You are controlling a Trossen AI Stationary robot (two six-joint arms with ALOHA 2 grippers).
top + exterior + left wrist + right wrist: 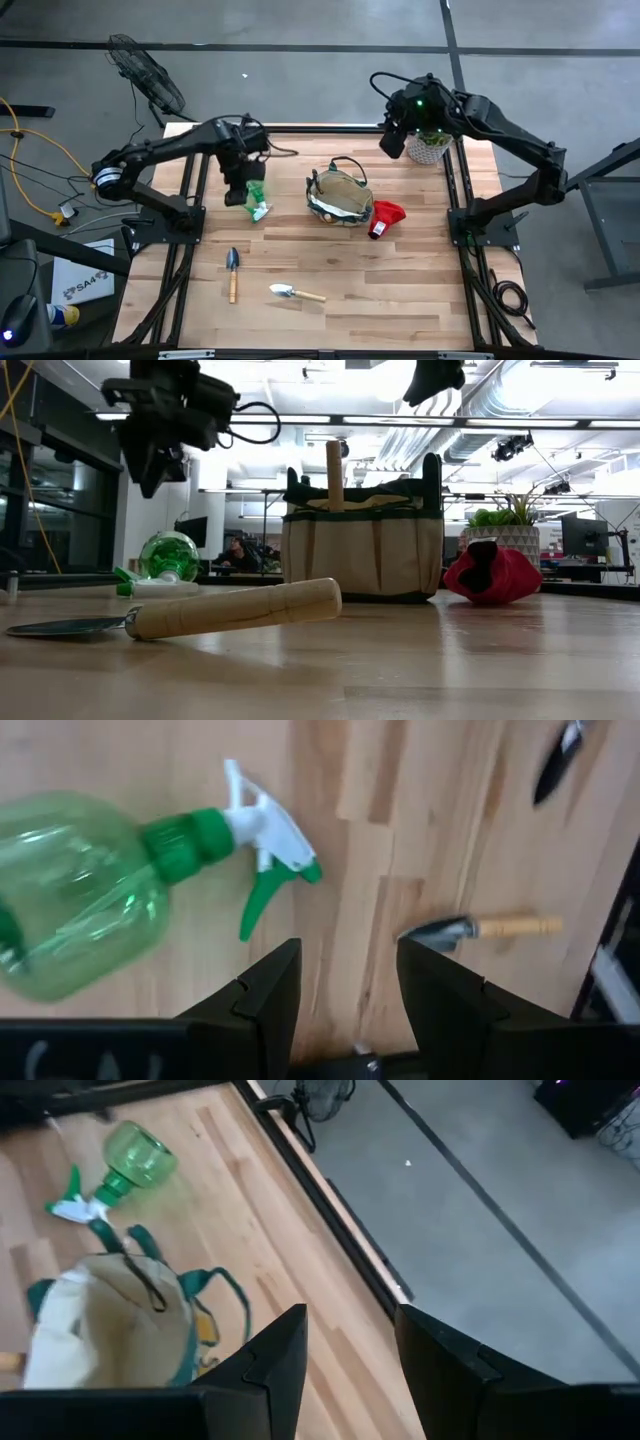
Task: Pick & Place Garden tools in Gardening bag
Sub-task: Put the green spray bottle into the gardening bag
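Note:
A green spray bottle (255, 200) lies on its side on the table; it also shows in the left wrist view (90, 890). My left gripper (348, 980) is open and empty, up in the air (160, 430) above the bottle's white nozzle end. The tan gardening bag (340, 197) stands upright at mid-table, a wooden handle (334, 475) sticking up out of it. A red item (385, 218) lies just right of the bag. Two trowels (232, 272) (295, 293) lie flat near the front. My right gripper (350, 1350) is open and empty, high above the far right of the table (393, 140).
A green plant in a pale pot (430, 148) stands at the far right corner, under my right arm. Bare wood lies between the trowels and the bag. The table's far edge (330, 1210) drops to the grey floor.

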